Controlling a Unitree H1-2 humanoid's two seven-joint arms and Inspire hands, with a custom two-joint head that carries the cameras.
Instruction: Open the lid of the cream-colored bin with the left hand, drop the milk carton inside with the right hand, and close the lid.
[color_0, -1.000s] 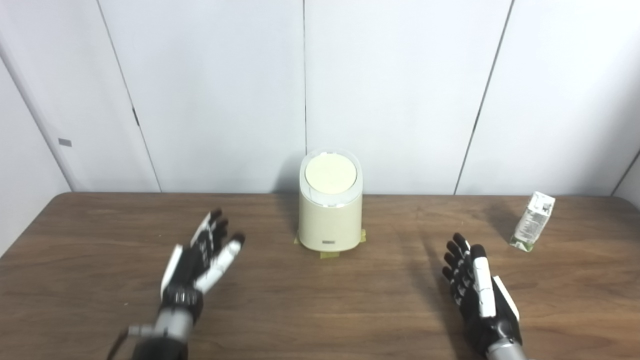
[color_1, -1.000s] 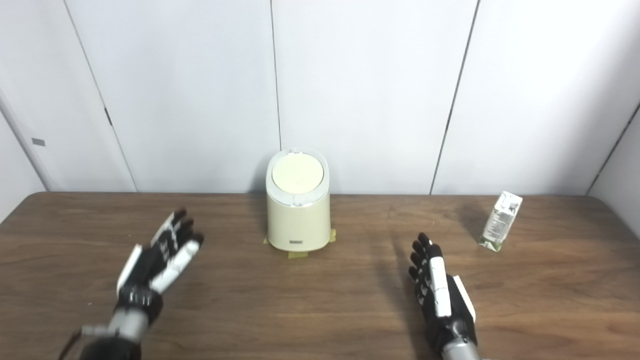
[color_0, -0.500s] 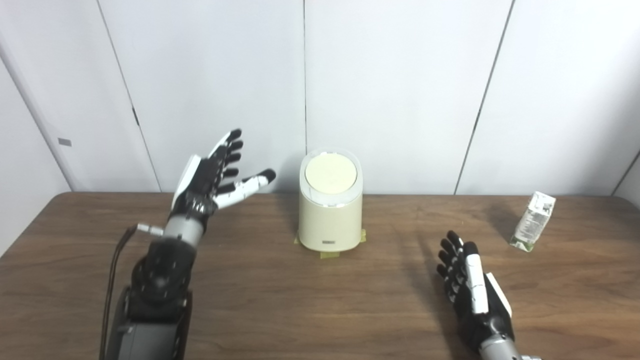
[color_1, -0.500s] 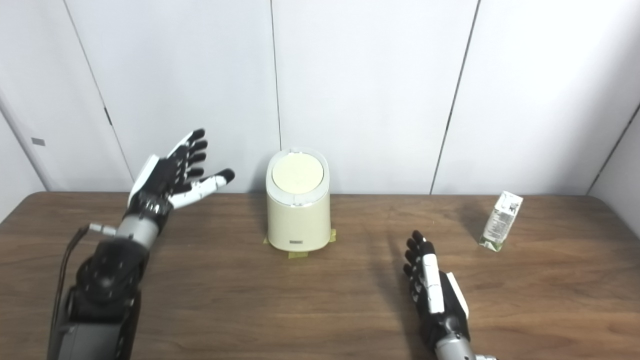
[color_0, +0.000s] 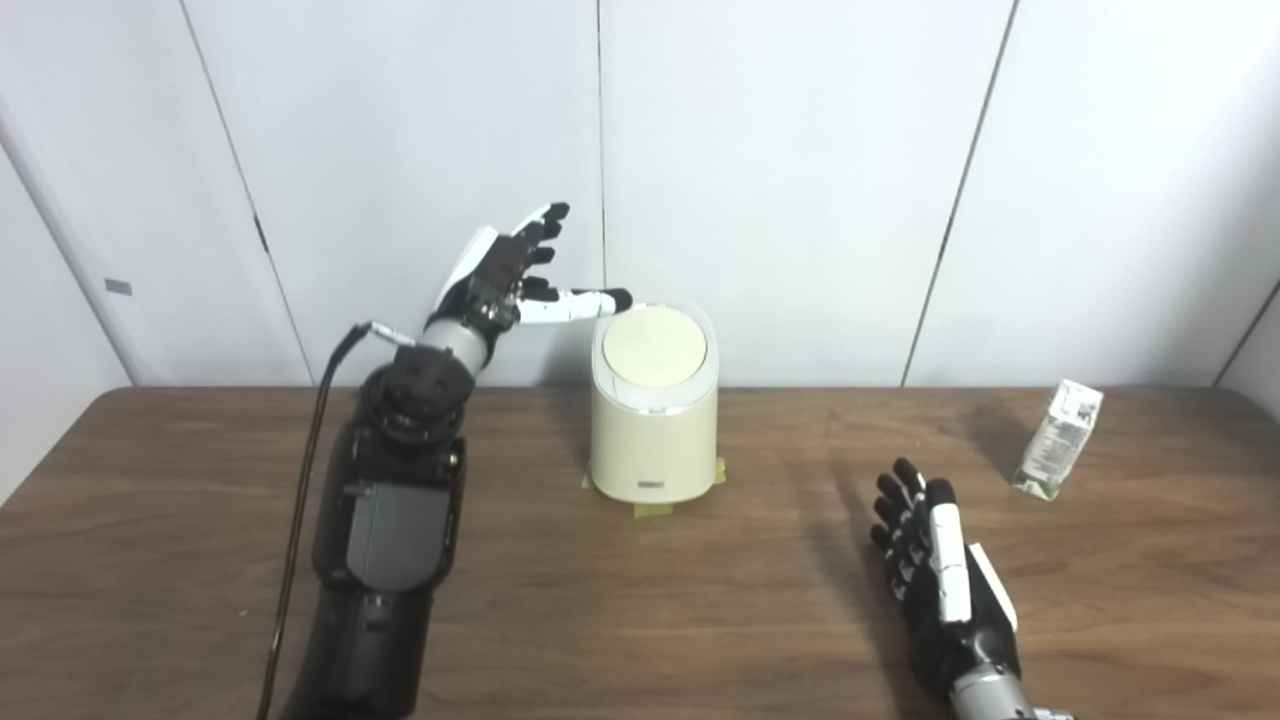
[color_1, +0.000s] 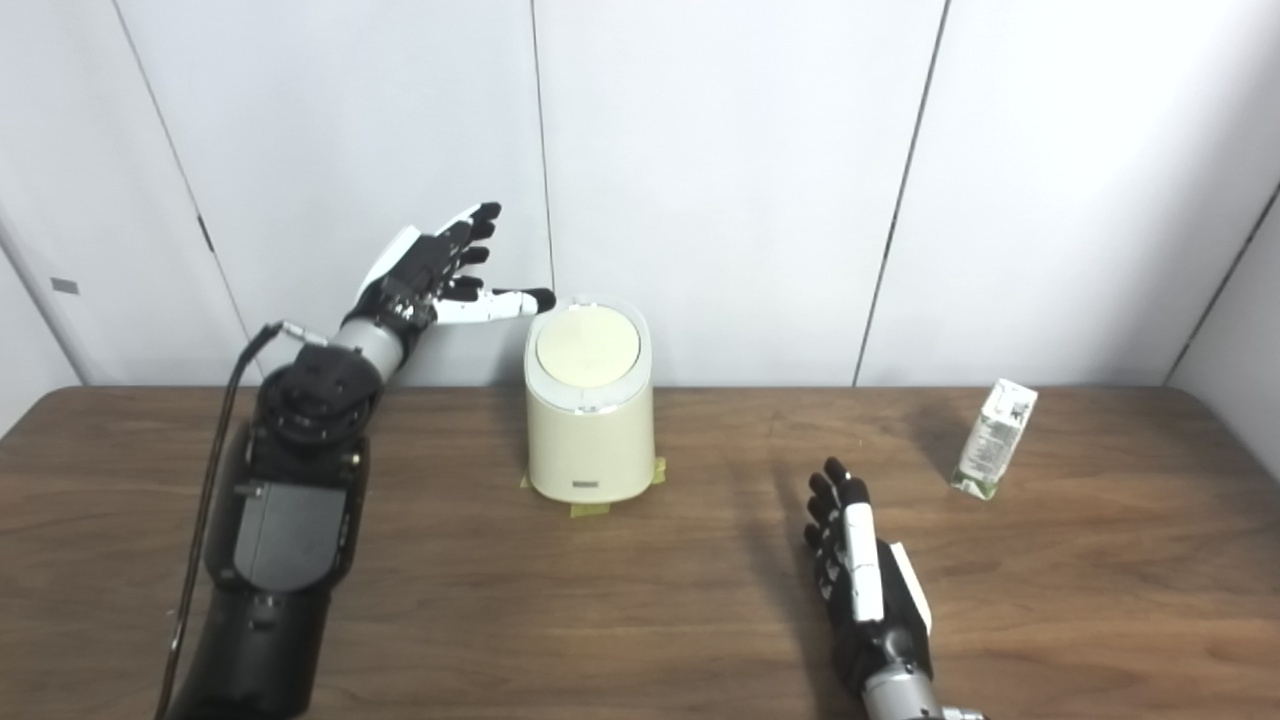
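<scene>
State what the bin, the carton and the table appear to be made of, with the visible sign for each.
Bin: probably plastic; smooth, matte cream shell, moulded curves.
Carton: likely coated paperboard; printed faces, folded edges.
Table: dark wood or wood-look laminate; grain streaks, cannot tell which.

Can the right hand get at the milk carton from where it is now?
Probably yes: the right hand is open, and only bare table lies between it and the upright milk carton.

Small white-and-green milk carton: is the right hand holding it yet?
No, the small white-and-green milk carton stands alone near the table's far right edge, while the right hand is open, apart from it.
</scene>
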